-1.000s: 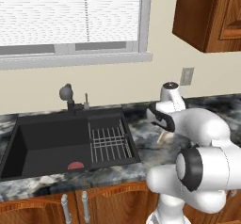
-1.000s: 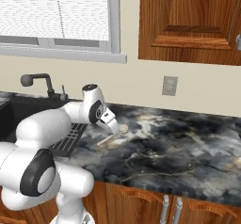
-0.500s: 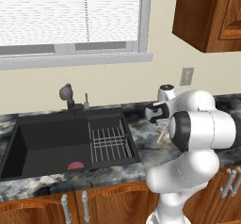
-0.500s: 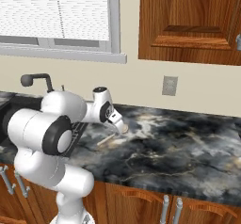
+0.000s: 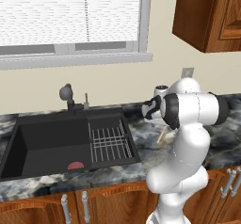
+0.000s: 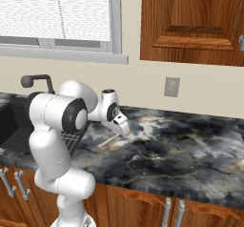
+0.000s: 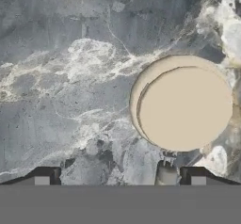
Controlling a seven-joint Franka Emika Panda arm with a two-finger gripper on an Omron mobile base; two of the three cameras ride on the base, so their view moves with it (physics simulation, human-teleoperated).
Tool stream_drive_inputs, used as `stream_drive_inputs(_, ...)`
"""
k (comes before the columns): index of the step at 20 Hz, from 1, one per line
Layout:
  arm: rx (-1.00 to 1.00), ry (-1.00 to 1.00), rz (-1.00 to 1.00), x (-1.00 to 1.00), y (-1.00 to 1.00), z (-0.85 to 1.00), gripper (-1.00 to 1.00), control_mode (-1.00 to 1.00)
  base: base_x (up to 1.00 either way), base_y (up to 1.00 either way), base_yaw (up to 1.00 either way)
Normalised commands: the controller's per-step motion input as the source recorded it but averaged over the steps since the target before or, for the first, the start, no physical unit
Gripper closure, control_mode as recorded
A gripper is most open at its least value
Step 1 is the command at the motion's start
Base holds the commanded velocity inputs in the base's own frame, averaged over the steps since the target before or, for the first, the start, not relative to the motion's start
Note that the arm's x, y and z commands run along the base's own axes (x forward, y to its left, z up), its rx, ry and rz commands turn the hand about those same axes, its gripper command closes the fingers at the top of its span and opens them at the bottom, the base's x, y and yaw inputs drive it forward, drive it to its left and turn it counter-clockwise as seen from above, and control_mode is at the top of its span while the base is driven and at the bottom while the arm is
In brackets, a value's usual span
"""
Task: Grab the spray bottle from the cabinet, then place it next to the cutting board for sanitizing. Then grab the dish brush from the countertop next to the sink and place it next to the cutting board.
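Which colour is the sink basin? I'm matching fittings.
Matte black sink, clearest in the left base view.

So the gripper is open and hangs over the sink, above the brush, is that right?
Not over the sink. The open gripper hangs over the countertop, to the right of the sink, above the brush. The hand view shows marble under it.

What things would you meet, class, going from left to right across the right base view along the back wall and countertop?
Faucet → window sill → pincer → wall outlet → cabinet, hanging above the countertop.
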Motion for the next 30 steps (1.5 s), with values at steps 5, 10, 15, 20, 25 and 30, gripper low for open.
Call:
stream_drive_inputs(5, 0.04, 0.05, 0.0, 0.0, -0.05, -0.41, -1.0, -1.0, 0.0, 0.0, 0.0)
stream_drive_inputs(10, 0.01, 0.01, 0.0, 0.08, 0.0, -0.39, 1.0, -1.0, 0.0, 0.0, 0.0)
stream_drive_inputs(15, 0.0, 0.0, 0.0, 0.07, 0.0, -0.36, 1.0, -1.0, 0.0, 0.0, 0.0)
stream_drive_inputs(20, 0.0, -0.01, -0.01, 0.07, 0.54, -0.11, 1.0, -1.0, 0.0, 0.0, 0.0)
stream_drive_inputs(25, 0.0, 0.0, 0.0, 0.47, 0.83, -0.09, 1.0, -1.0, 0.0, 0.0, 0.0)
stream_drive_inputs(30, 0.0, -0.13, 0.0, -0.28, 0.14, 0.56, 1.0, -1.0, 0.0, 0.0, 0.0)
